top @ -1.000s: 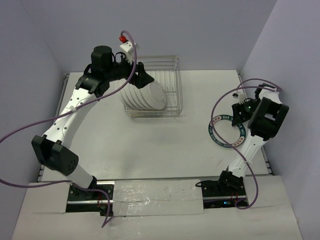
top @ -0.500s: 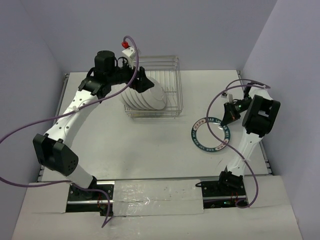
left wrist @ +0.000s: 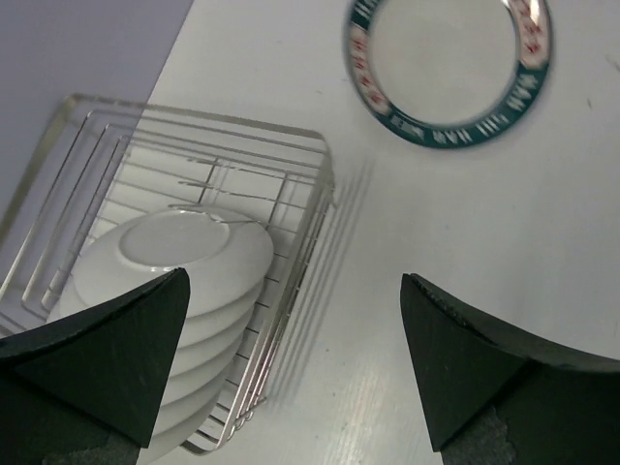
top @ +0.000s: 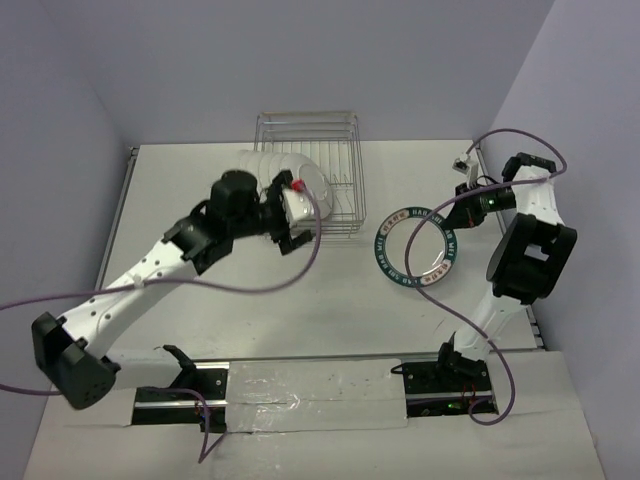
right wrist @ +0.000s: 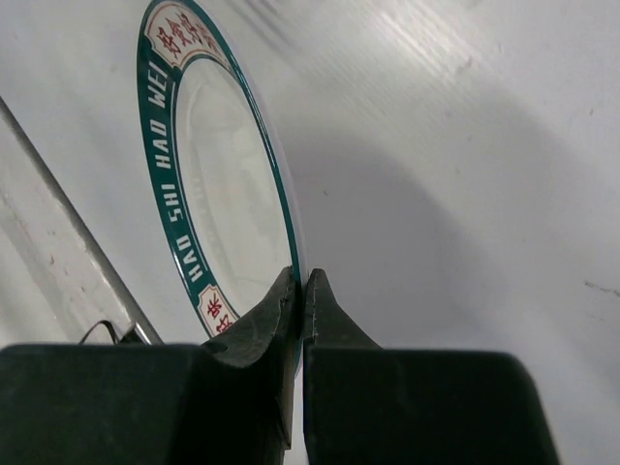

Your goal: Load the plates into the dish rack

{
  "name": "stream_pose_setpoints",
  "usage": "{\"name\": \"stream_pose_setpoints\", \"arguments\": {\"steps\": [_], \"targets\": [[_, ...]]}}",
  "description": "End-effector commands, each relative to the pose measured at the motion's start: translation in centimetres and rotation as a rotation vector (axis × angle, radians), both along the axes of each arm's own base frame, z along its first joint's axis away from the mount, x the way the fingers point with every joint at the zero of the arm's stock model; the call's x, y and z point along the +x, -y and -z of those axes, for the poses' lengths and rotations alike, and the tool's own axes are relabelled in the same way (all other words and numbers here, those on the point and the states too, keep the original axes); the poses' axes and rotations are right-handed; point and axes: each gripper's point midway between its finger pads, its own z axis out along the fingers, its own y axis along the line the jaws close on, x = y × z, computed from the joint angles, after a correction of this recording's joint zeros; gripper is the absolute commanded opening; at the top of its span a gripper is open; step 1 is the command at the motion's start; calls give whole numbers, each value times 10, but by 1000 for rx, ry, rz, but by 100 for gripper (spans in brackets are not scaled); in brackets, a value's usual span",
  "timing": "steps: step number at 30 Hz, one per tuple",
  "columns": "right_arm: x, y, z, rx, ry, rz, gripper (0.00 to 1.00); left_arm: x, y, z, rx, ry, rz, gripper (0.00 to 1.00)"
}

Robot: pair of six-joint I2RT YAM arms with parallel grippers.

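Observation:
The wire dish rack [top: 352, 168] [left wrist: 308, 209] stands at the back of the table with several white plates [top: 306, 178] [left wrist: 172, 263] leaning upright in its left part. My left gripper [top: 292, 216] [left wrist: 295, 291] hovers open just in front of the rack, nothing between its fingers. A teal-rimmed plate [top: 420, 262] [left wrist: 444, 68] [right wrist: 225, 184] hangs tilted over the table right of the rack. My right gripper [top: 458, 208] [right wrist: 302, 287] is shut on its right rim, one finger on each face.
Purple cables loop from both wrists. Lilac walls close in the table on the left, back and right. A taped strip [top: 315, 385] runs along the near edge between the two arm bases.
My left arm has pulled back from the rack toward the front, gripper still open. My right gripper has shut on the plate's rim and carried it left toward the rack.

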Motion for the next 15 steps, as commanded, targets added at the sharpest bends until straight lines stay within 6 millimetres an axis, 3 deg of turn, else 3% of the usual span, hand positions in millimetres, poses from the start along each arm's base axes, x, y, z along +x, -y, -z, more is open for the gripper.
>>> {"name": "stream_pose_setpoints", "arguments": {"steps": [1,3,4,7,12,15], "targets": [[-16,-36,-64,189,74,29,0,-12,-8,-7,129,376,57,99],[-12,-42,-90,234,143,44,0,-21,-8,-14,163,515,97,99],[-12,-44,-99,253,150,58,0,-28,-6,2,196,541,120,99],[-7,-50,-131,305,205,83,0,-37,-1,1,242,731,180,99],[-9,-63,-172,403,245,102,0,-53,23,-5,288,1024,295,99],[-16,-75,-184,440,240,90,0,-68,40,3,317,1157,382,99]]}}
